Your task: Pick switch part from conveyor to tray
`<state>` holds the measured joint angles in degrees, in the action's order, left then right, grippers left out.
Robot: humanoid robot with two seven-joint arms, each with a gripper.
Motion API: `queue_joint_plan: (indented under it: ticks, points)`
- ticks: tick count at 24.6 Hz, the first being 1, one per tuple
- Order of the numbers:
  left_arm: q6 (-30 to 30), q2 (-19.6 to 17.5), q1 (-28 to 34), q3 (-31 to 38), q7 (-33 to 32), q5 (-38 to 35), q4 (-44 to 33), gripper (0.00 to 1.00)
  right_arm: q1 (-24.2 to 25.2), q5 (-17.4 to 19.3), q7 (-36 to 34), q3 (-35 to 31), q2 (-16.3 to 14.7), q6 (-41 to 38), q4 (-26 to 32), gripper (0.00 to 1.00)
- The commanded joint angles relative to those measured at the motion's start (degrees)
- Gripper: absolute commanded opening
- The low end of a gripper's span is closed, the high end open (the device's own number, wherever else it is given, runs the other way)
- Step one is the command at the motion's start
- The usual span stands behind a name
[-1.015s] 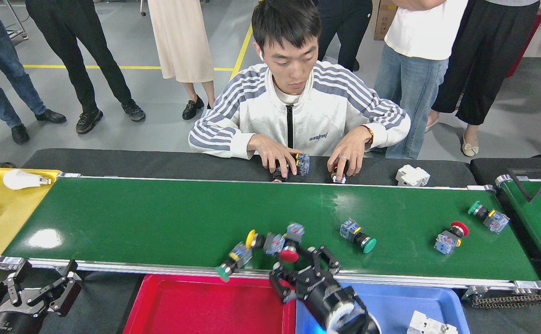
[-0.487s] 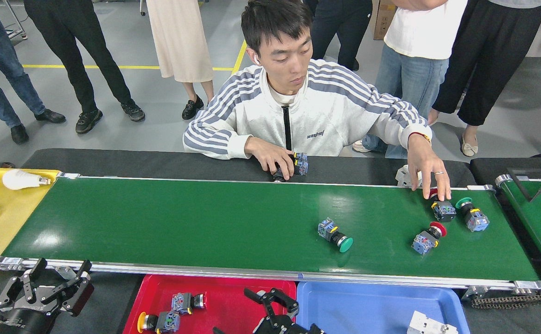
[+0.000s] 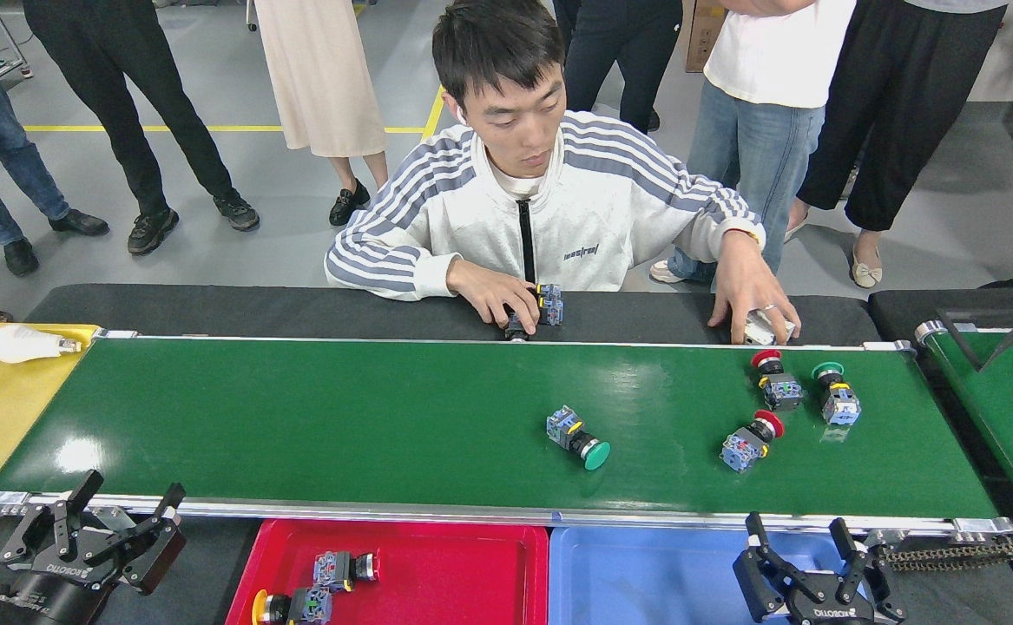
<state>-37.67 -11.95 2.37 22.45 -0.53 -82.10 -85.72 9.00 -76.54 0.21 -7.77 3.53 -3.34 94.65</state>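
While four switch parts lie on the conveyor point(image 3: 341, 417), the right gripper point(image 3: 805, 555) hangs over the blue tray point(image 3: 645, 573), fingers pointing up toward the belt, jaws spread and empty. The left gripper point(image 3: 89, 542) moves above the table by the belt's near-left corner, jaws also spread. The green-capped switch part point(image 3: 577, 436) sits mid-belt; two more lie in the red tray point(image 3: 454, 573). A person's hand point(image 3: 753, 295) rests on the far worktop point(image 3: 211, 308).

Single head view, set high and near, facing forward and down across the long glossy green conveyor belt point(image 3: 341, 425) toward a seated person in a striped jacket point(image 3: 541, 208), trays at bottom edge.
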Motion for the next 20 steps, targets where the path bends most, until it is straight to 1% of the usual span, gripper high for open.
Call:
queue_joint_plan:
  ticks: [1, 2, 4, 5, 7, 10, 11, 12, 13, 14, 16, 18, 19, 20]
  points:
    - [-2.1, 0.0, -1.0, -3.7, -0.3, 0.2, -1.9, 1.00, -3.7, -1.2, 2.9, 1.4, -0.6, 2.6, -0.8, 1.00]
    - [-1.9, 0.1, -1.2, -7.1, -0.4, 0.2, -2.5, 1.00, -5.7, -2.5, 4.3, 3.1, -0.3, 3.0, -2.4, 1.00]
    - [-1.4, 0.3, -2.0, -12.3, -0.5, 0.1, -3.7, 1.00, -9.0, -3.7, 5.7, 5.8, 0.0, 5.3, -5.0, 1.00]
    - [-1.0, 1.3, -3.0, -15.6, -0.7, -0.2, -3.9, 1.00, -10.9, -4.1, 5.9, 7.8, -0.3, 7.2, -6.8, 1.00]
    - [0.2, 3.1, -5.8, -21.0, -3.3, -0.3, -3.8, 1.00, -14.5, -4.3, 5.9, 12.9, -0.5, 11.7, -10.8, 1.00]
    - [2.4, 5.4, -8.4, -26.3, -8.0, -0.3, -3.5, 1.00, -19.2, -4.3, 6.3, 17.5, -0.6, 17.0, -16.3, 0.99]
    - [3.2, 6.2, -9.1, -27.7, -8.7, -0.6, -3.5, 1.00, -20.2, -4.3, 6.4, 18.3, -0.7, 17.1, -17.5, 0.93]
    - [3.9, 6.9, -9.6, -28.6, -9.0, -1.3, -3.4, 1.00, -20.5, -4.2, 6.4, 18.8, -0.8, 17.0, -18.1, 0.83]
    - [4.8, 7.8, -10.1, -29.4, -9.0, -2.8, -3.1, 1.00, -20.6, -4.2, 6.4, 19.4, -1.1, 16.9, -18.4, 0.69]
    - [5.9, 9.2, -10.9, -30.2, -9.0, -5.2, -2.1, 1.00, -20.7, -4.0, 6.5, 20.2, -1.7, 16.8, -18.5, 0.53]
    - [7.0, 12.2, -12.6, -30.5, -9.1, -8.7, 0.5, 1.00, -20.7, -3.8, 6.6, 21.3, -3.2, 16.0, -18.4, 0.31]
    - [7.0, 14.3, -14.6, -30.4, -9.0, -10.9, 3.3, 1.00, -20.5, -3.8, 6.7, 21.5, -4.3, 14.2, -18.4, 0.20]
    - [7.2, 14.7, -15.4, -30.3, -9.1, -11.0, 4.7, 1.00, -20.3, -3.7, 6.7, 21.5, -4.3, 13.4, -18.3, 0.15]
    - [7.4, 14.8, -16.1, -30.2, -9.1, -11.0, 5.9, 1.00, -20.3, -3.7, 6.7, 21.5, -4.2, 12.7, -17.8, 0.13]
